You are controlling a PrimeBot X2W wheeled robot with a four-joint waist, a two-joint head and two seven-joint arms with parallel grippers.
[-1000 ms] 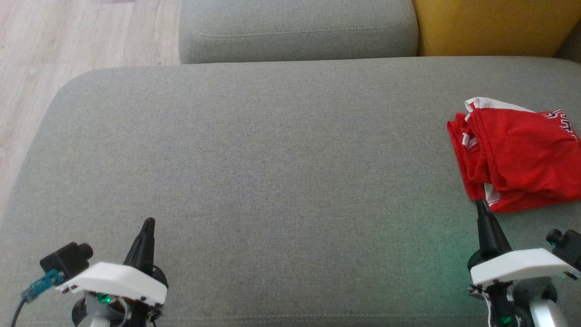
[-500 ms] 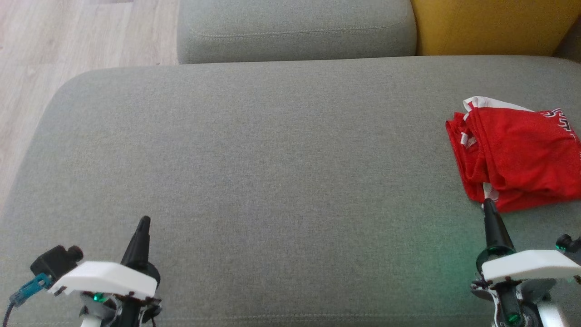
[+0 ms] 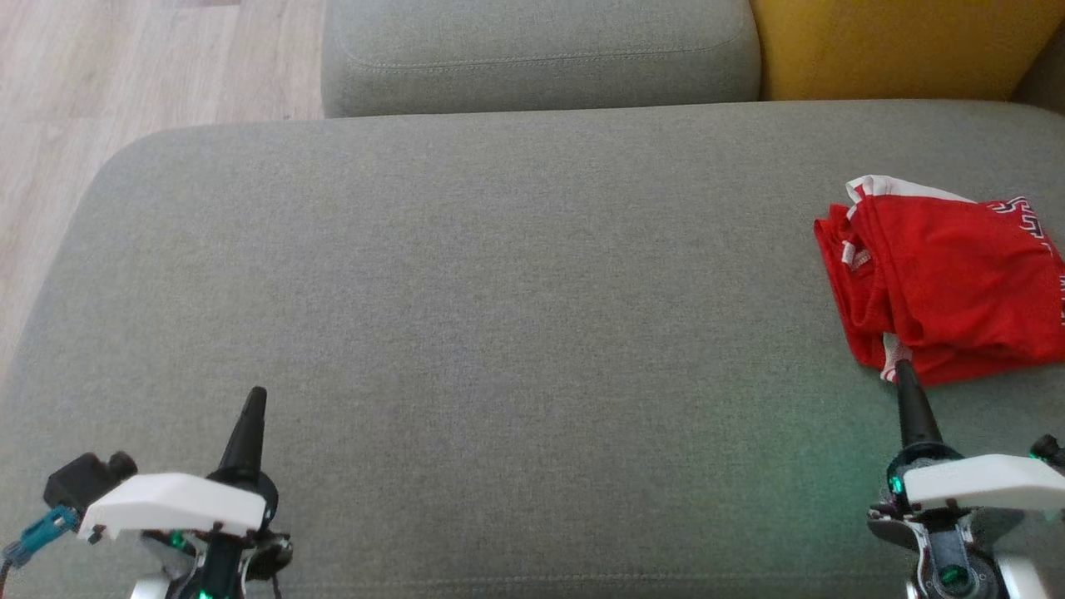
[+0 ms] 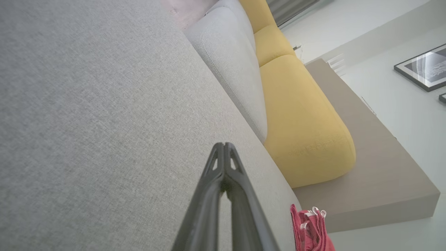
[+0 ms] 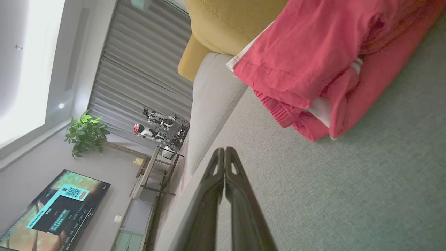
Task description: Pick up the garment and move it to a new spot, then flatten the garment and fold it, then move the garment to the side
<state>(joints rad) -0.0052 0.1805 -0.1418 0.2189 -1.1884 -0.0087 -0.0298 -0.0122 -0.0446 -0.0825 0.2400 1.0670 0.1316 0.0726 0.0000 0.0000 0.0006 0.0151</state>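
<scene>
The garment [image 3: 948, 283] is a red piece with white trim, folded into a thick bundle at the far right of the grey sofa seat [image 3: 499, 291], partly cut off by the head view's right edge. My right gripper [image 3: 904, 372] is shut and empty, its tip just short of the bundle's near edge. The right wrist view shows the garment [image 5: 327, 62] close ahead and to the right of my right gripper [image 5: 224, 150]. My left gripper [image 3: 254, 395] is shut and empty at the lower left, far from the garment. In the left wrist view my left gripper [image 4: 224, 145] hovers over bare fabric, the garment [image 4: 312, 230] at the bottom.
A grey back cushion [image 3: 541, 54] and a yellow cushion [image 3: 899, 46] line the seat's far side. Wooden floor [image 3: 100, 75] lies beyond the seat's left edge. The right wrist view takes in a television [image 5: 55, 209], a plant [image 5: 85, 134] and another robot [image 5: 160, 127] across the room.
Both grippers are in nearly the same place, still shut. The view has shifted slightly; the garment has not moved on the seat.
</scene>
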